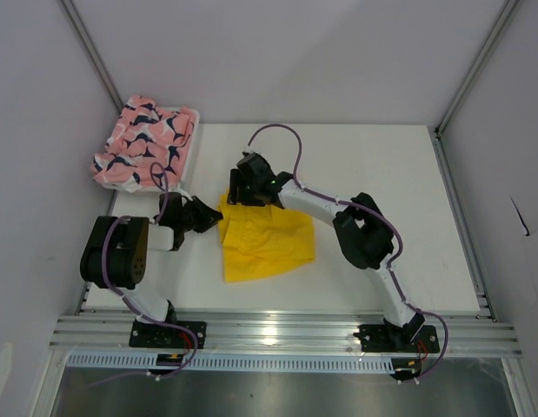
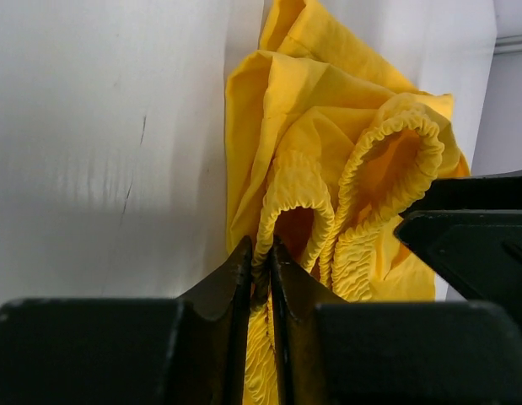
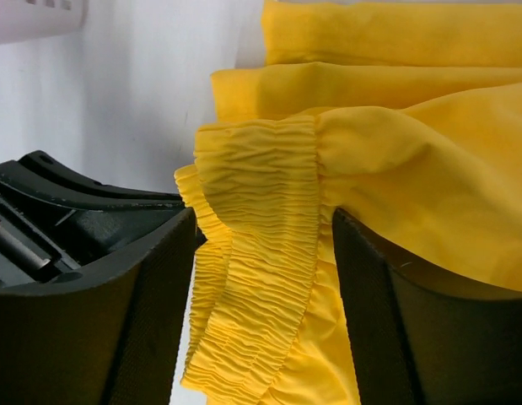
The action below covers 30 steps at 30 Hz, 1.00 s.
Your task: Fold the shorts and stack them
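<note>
White table (image 1: 381,217) bears the crumpled yellow shorts (image 1: 264,239) near its middle (elastic waistband ruched). On that band the left gripper (image 2: 261,249) is pinched tight; the right gripper (image 3: 262,224) straddles it, jaws wide. Whale-printed pink shorts (image 1: 142,143) lie far-left.

basket (image 1: 189,156): mostly under pink shorts (image 1: 145,139) | yellow shorts (image 3: 412,169): cropped right edge

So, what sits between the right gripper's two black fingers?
The ruffled elastic waistband of the bright yellow cloth shorts, hanging in the gap with the jaws apart; the right wrist view shows it.
</note>
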Each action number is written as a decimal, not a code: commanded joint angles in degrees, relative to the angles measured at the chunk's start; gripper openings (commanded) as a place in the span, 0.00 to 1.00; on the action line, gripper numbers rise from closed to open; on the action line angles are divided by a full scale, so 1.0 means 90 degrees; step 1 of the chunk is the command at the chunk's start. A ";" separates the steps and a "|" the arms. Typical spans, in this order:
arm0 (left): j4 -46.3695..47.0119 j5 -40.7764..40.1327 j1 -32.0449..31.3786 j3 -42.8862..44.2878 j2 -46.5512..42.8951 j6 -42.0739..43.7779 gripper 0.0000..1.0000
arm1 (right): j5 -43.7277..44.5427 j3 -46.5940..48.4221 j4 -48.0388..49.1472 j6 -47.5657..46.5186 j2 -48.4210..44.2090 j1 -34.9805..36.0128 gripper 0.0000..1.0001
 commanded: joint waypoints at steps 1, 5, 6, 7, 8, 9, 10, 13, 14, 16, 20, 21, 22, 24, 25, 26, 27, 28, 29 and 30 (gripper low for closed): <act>0.0248 0.0219 0.0042 0.0432 0.0193 -0.0005 0.16 | 0.0604 0.0585 -0.0489 -0.0181 0.0279 0.0163 0.68; 0.0148 0.0316 0.0042 0.0550 0.0379 0.0006 0.15 | 0.0956 0.1024 -0.0851 -0.0191 0.0658 0.0261 0.70; 0.0129 0.0355 0.0042 0.0550 0.0418 -0.0004 0.14 | 0.0995 0.1123 -0.0997 -0.0201 0.0737 0.0280 0.68; 0.0110 0.0375 0.0042 0.0599 0.0476 0.0005 0.14 | 0.1034 0.1211 -0.1104 -0.0182 0.0796 0.0280 0.68; 0.0129 0.0404 0.0042 0.0599 0.0477 -0.0004 0.13 | 0.1064 0.1347 -0.1173 -0.0172 0.0855 0.0280 0.66; 0.0149 0.0424 0.0042 0.0541 0.0506 -0.0004 0.13 | 0.1016 0.1387 -0.1222 -0.0201 0.0933 0.0280 0.65; 0.0149 0.0434 0.0042 0.0541 0.0506 -0.0004 0.13 | 0.0976 0.1407 -0.1252 -0.0182 0.0972 0.0290 0.63; 0.0168 0.0502 0.0042 0.0629 0.0584 -0.0014 0.13 | 0.0849 0.1417 -0.1213 -0.0181 0.1002 0.0319 0.57; 0.0188 0.0522 0.0042 0.0648 0.0594 -0.0024 0.13 | 0.0810 0.1398 -0.1194 -0.0191 0.0992 0.0320 0.55; 0.0236 0.0551 0.0042 0.0658 0.0633 -0.0043 0.12 | 0.0635 0.1359 -0.1106 -0.0191 0.0963 0.0339 0.50; 0.0227 0.0580 0.0032 0.0677 0.0653 -0.0033 0.11 | 0.0137 0.1105 -0.0754 -0.0250 0.0797 0.0378 0.44; 0.0217 0.0580 0.0032 0.0668 0.0653 -0.0033 0.11 | 0.0059 0.1046 -0.0619 -0.0279 0.0748 0.0397 0.43; 0.0207 0.0580 0.0032 0.0677 0.0662 -0.0033 0.11 | 0.0000 0.0930 -0.0559 -0.0318 0.0699 0.0427 0.43; 0.0207 0.0561 0.0032 0.0687 0.0662 -0.0033 0.11 | -0.0185 0.0919 -0.0626 -0.0376 0.0631 0.0437 0.41; 0.0207 0.0561 0.0032 0.0687 0.0653 -0.0033 0.11 | -0.0283 0.0929 -0.0656 -0.0406 0.0611 0.0456 0.41; 0.0198 0.0551 0.0032 0.0678 0.0653 -0.0033 0.10 | -0.0293 0.0909 -0.0714 -0.0406 0.0601 0.0476 0.41; 0.0198 0.0541 0.0032 0.0668 0.0633 -0.0033 0.10 | -0.0313 0.0880 -0.0754 -0.0435 0.0553 0.0495 0.40; 0.0198 0.0541 0.0032 0.0677 0.0623 -0.0033 0.10 | -0.0323 0.0841 -0.0744 -0.0455 0.0523 0.0515 0.40; 0.0198 0.0541 0.0032 0.0668 0.0623 -0.0033 0.10 | -0.0352 0.0734 -0.0725 -0.0474 0.0484 0.0534 0.40; 0.0198 0.0532 0.0032 0.0687 0.0633 -0.0033 0.10 | -0.0362 0.0695 -0.0715 -0.0474 0.0416 0.0573 0.40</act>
